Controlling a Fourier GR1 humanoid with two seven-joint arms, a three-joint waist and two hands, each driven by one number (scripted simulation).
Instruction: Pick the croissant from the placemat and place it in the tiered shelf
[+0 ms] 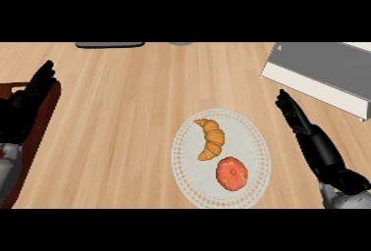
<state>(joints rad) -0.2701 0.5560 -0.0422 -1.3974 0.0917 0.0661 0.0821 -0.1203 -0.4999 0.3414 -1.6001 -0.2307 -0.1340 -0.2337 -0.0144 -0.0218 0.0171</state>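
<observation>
A golden-brown croissant (210, 138) lies on the upper left part of a round white lace placemat (250, 132) in the middle of the wooden counter. The tiered shelf (326, 73), grey with white edges, stands at the back right. My right hand (308, 130) is open, fingers straight and pointing away, just right of the placemat and below the shelf's front edge; it touches nothing. At the left edge my left hand (33, 93) rests open, fingers up, far from the croissant.
A red-orange tomato (232, 173) lies on the placemat just below the croissant. A dark brown board (45, 112) sits under my left hand at the left edge. A dark flat object (110, 45) and a grey item (181, 43) lie at the counter's far edge.
</observation>
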